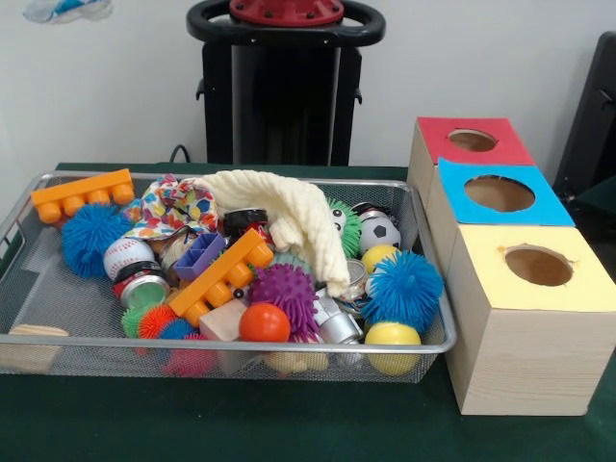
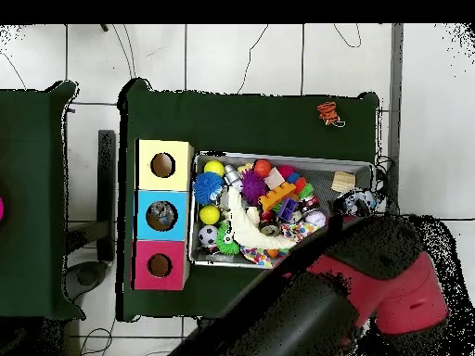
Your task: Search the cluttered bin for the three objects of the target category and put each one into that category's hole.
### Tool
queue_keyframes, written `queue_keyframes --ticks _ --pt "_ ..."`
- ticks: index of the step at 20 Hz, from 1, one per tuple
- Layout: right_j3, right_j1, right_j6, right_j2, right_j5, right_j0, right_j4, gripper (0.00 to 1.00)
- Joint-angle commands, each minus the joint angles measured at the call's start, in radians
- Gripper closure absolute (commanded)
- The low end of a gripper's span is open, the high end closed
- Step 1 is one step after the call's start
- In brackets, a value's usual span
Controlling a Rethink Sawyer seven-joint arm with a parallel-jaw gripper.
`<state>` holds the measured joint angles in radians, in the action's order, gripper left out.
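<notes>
The silver wire-mesh bin (image 1: 115, 339) sits on the green table, heaped with toys. Among them are orange bricks (image 1: 223, 272), blue spiky balls (image 1: 402, 287), a purple spiky ball (image 1: 283, 289), yellow balls (image 1: 393, 335), a small soccer ball (image 1: 379, 231), a baseball (image 1: 127, 254), a cream cloth (image 1: 279, 217) and small metal tins (image 1: 339, 325). The blue-surround hole (image 1: 499, 193) is in the middle of three pale wooden boxes to the bin's right. In the overhead view the bin (image 2: 278, 156) lies beside that hole (image 2: 161, 215). The gripper shows in the overhead view.
A red-surround hole (image 1: 472, 141) and a pale-yellow-surround hole (image 1: 538, 266) flank the blue one. The robot's pedestal (image 1: 284, 87) stands behind the bin. In the overhead view the red and black arm (image 2: 371, 269) covers the bin's near corner, and a small orange item (image 2: 327, 112) lies on the table.
</notes>
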<state>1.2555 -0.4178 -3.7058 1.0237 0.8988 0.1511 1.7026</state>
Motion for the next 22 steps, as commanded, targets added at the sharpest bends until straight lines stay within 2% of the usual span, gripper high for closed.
queue_keyframes --ticks 1,8,14,18,22 --pt "0.061 -0.078 -0.181 -0.196 0.148 -0.033 -0.106 1.00" --pt "0.075 -0.132 -0.163 -0.250 0.155 -0.058 -0.163 1.00" --pt "0.116 -0.193 -0.099 -0.316 0.133 -0.093 -0.241 1.00" --pt "0.122 -0.177 -0.091 -0.322 0.104 -0.086 -0.228 1.00" --pt "0.107 -0.157 -0.126 -0.323 0.049 -0.063 -0.238 1.00"
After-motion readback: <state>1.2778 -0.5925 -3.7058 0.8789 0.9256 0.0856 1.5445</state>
